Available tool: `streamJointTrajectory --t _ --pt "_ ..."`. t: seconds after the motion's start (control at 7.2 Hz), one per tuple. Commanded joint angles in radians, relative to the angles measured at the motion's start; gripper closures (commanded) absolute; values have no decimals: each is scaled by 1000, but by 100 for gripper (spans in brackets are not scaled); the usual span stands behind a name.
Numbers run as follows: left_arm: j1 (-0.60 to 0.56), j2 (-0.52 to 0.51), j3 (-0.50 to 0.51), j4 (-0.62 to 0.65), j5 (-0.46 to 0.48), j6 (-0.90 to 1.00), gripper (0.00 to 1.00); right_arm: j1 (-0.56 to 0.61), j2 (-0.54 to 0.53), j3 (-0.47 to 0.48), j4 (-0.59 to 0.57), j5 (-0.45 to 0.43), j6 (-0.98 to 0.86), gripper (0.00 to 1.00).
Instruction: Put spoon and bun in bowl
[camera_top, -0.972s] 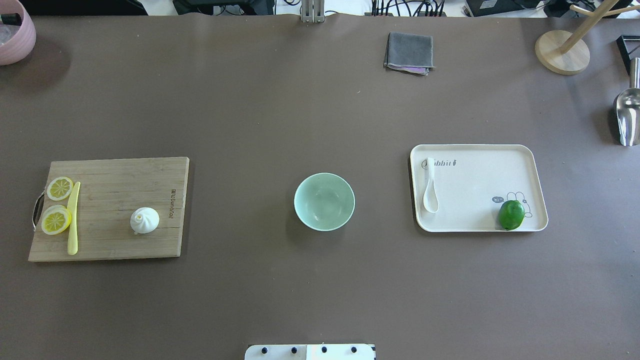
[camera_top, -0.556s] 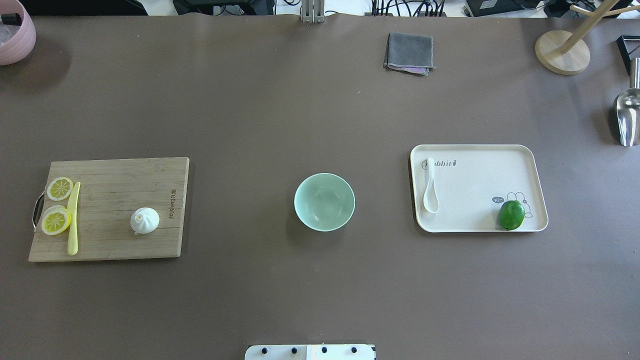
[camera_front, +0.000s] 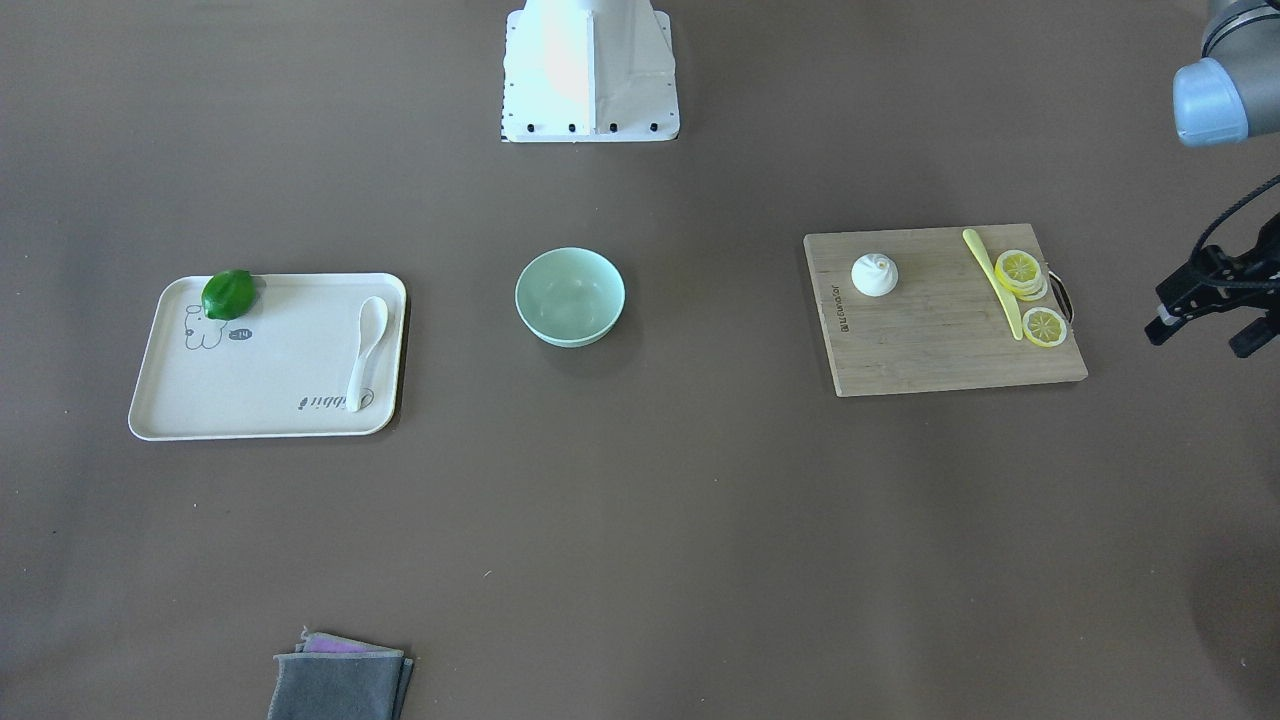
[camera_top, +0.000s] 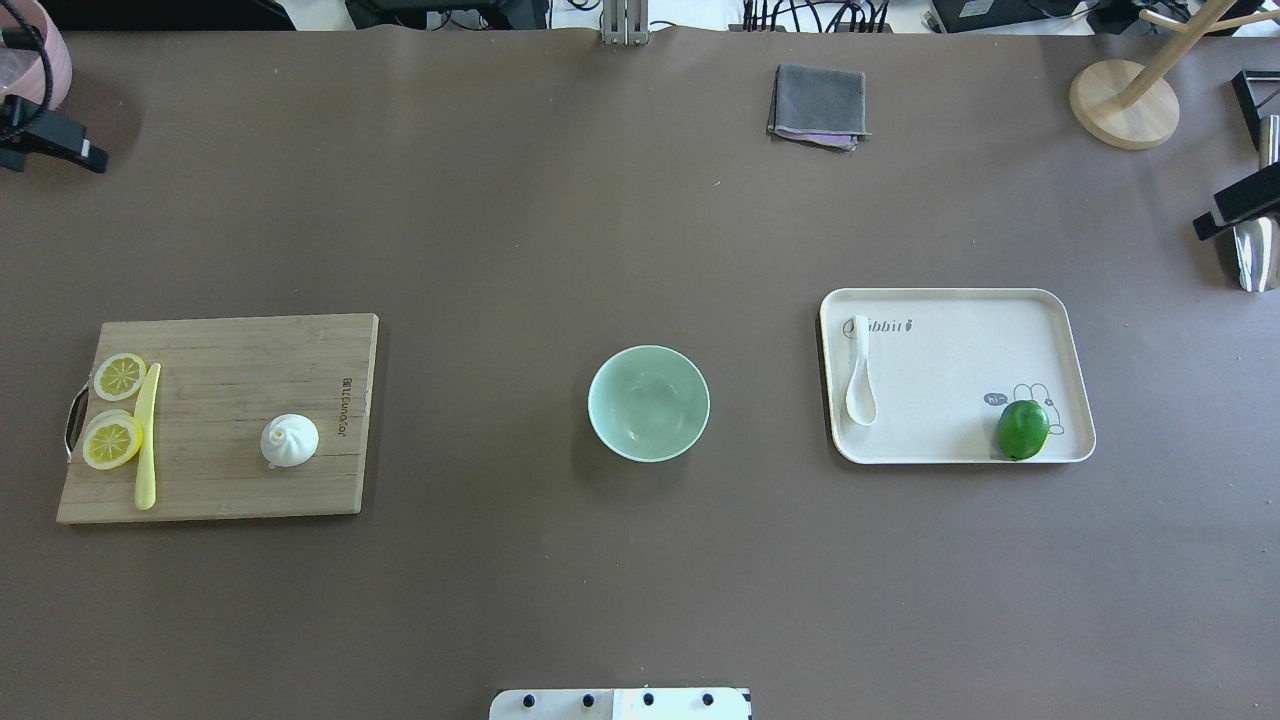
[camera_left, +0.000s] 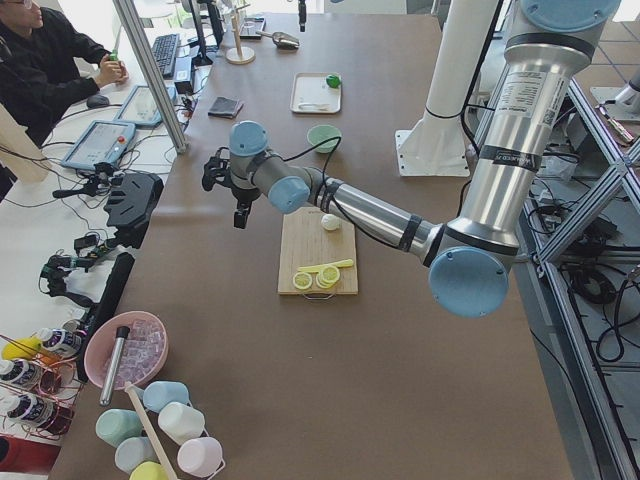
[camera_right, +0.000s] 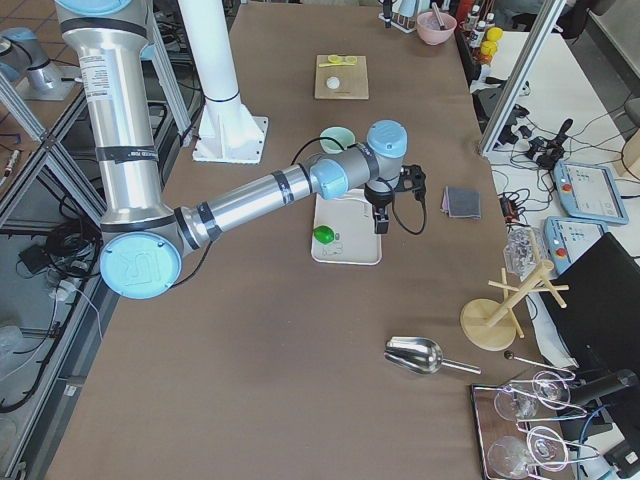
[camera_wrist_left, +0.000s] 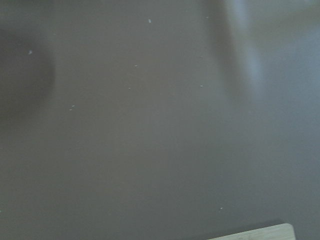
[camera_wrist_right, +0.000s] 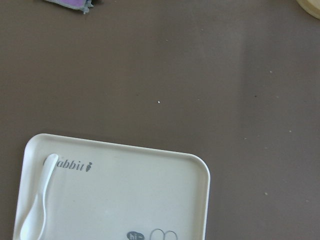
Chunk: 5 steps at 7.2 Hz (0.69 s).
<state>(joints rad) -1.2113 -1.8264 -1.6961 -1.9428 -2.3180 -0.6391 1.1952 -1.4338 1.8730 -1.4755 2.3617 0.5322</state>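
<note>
The white spoon (camera_top: 861, 380) lies at the left end of the cream tray (camera_top: 960, 375); it also shows in the right wrist view (camera_wrist_right: 37, 210). The white bun (camera_top: 290, 440) sits on the wooden cutting board (camera_top: 220, 400). The mint-green bowl (camera_top: 649, 403) stands empty between them. My left gripper (camera_front: 1203, 340) is open and empty, hovering beyond the board's lemon end, far from the bun. My right gripper (camera_right: 392, 205) hovers past the tray's far edge. Only one of its fingers (camera_top: 1240, 208) shows in the overhead view, at the right edge. It looks open and empty.
A yellow knife (camera_top: 147, 435) and lemon slices (camera_top: 112, 440) lie on the board. A green lime (camera_top: 1022, 429) sits on the tray. A grey cloth (camera_top: 818, 105), a wooden stand (camera_top: 1125, 100), a metal scoop (camera_top: 1255, 250) and a pink bowl (camera_top: 45, 60) stand along the table's edges.
Both grippers have come into the overhead view, the left at the far left edge and the right at the far right edge. The spoon, bun and bowl have not moved.
</note>
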Motion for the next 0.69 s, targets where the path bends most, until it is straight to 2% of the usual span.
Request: streamJointTrajectory --t 0.0,0.14,0.28,0.56 --pt "33 28 59 -156 49 -19 2 -209 53 -6 89 -202 318 0" --pt "51 35 70 -171 111 -16 2 -280 93 -23 89 -249 428 0" --pt "52 35 70 -173 117 -13 2 -325 128 -61 89 -251 522 0" --pt "52 35 73 -173 115 -13 2 -400 174 -154 90 -303 568 3"
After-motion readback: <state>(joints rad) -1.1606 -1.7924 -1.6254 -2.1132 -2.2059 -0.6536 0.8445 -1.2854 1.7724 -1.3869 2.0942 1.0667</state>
